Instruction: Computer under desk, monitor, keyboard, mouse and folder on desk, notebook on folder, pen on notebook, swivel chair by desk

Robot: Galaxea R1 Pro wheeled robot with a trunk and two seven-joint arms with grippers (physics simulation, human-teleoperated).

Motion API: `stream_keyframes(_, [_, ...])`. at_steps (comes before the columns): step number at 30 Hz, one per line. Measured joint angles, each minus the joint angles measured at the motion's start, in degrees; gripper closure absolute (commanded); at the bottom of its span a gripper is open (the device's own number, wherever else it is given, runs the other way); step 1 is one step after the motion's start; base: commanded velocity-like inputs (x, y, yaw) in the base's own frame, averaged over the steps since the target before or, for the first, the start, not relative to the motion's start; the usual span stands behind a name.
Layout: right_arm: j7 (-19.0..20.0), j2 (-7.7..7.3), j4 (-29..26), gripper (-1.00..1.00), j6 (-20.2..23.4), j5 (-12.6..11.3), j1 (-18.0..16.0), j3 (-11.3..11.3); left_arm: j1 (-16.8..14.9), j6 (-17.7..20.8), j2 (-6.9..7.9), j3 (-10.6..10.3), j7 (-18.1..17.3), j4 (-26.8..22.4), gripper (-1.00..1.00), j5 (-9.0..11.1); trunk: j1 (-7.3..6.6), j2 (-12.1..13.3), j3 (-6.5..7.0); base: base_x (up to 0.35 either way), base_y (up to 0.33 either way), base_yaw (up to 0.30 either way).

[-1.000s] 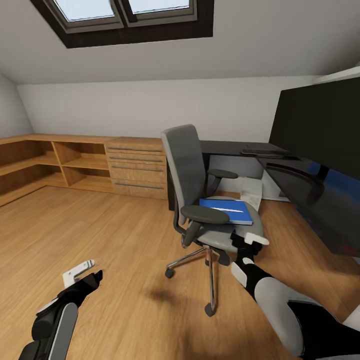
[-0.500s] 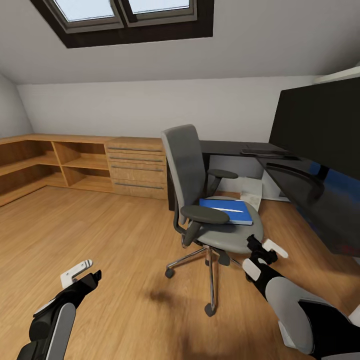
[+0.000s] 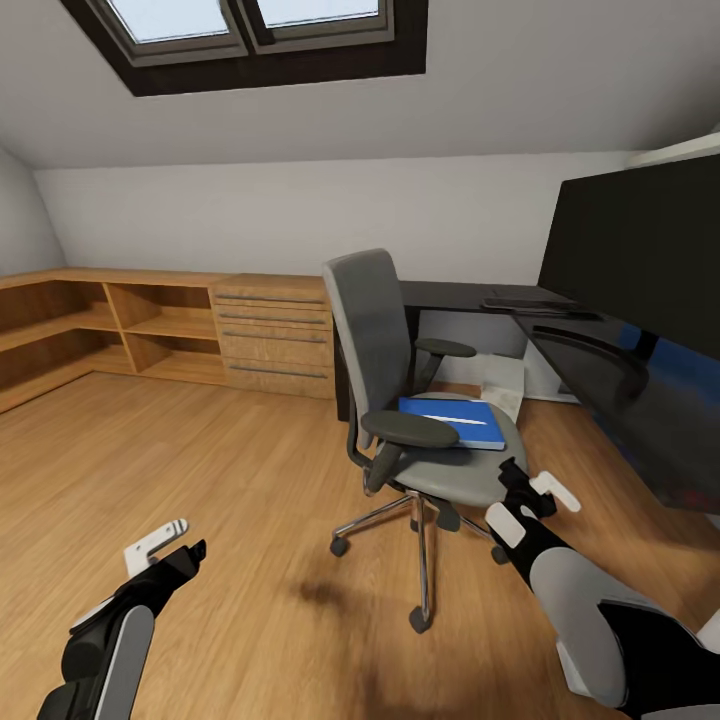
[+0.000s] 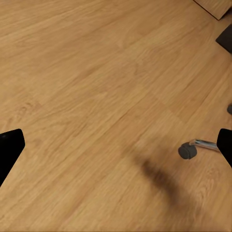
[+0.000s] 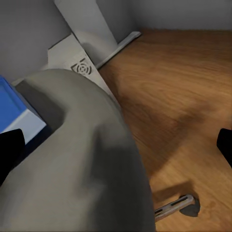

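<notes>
Monitor (image 3: 640, 260) cut off at edge

Swivel chair (image 3: 420, 470) seat holds folder (image 3: 455, 424) w/ pen (image 3: 450, 420).

The swivel chair (image 3: 400, 400) has a grey padded seat and back, dark armrests and a chrome base; the folder (image 3: 455, 424) on its seat is bright blue, with a thin white pen (image 3: 452, 421) across it; the table (image 3: 560, 330) top is glossy black; the monitor (image 3: 640, 260) front is black; the computer (image 3: 503, 385) at two o'clock from the seat is pale grey-white; the floor (image 3: 220, 480) is warm honey wood with visible grain; the drawer chest (image 3: 275, 335) is light wood; each hand, left (image 3: 160, 550) and right (image 3: 530, 505), is black with white pads.
</notes>
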Motion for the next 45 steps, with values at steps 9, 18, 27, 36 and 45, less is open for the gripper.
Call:
stream_keyframes(9, [-0.01,-0.80,-0.13,-1.00,0.04,-1.56,0.00,-0.24,0.01,0.01,-0.02,-5.41,-0.05,0.00,-1.00,-0.08,0.00,0.00,0.00,0.000,0.000,0.000])
stream_keyframes(18, [0.16,-1.53,-0.13,-1.00,-0.40,-2.90,0.03,-0.23,0.02,0.09,0.01,-7.30,0.10,0.00,-1.00,-0.18,1.01,-1.67,-1.82,0.000,0.000,0.000])
stream_keyframes(27, [0.83,-1.74,-0.25,-1.00,-0.46,-2.85,0.07,-0.14,0.01,0.05,0.03,-7.53,0.10,0.03,-1.00,-0.20,1.03,-1.69,-2.05,0.000,0.000,0.000])
stream_keyframes(36, [1.82,-4.54,-2.39,-1.00,3.25,-4.25,0.05,-0.49,0.01,0.00,0.31,-7.27,-0.03,0.08,-1.00,-0.26,1.03,-1.69,-2.05,0.000,0.000,0.000])
stream_keyframes(45, [1.70,-6.91,-5.20,-1.00,9.69,-11.49,0.00,-0.62,0.00,-0.08,0.46,-7.10,-0.23,0.08,-1.00,-0.27,1.03,-1.69,-2.05,0.000,0.000,0.000])
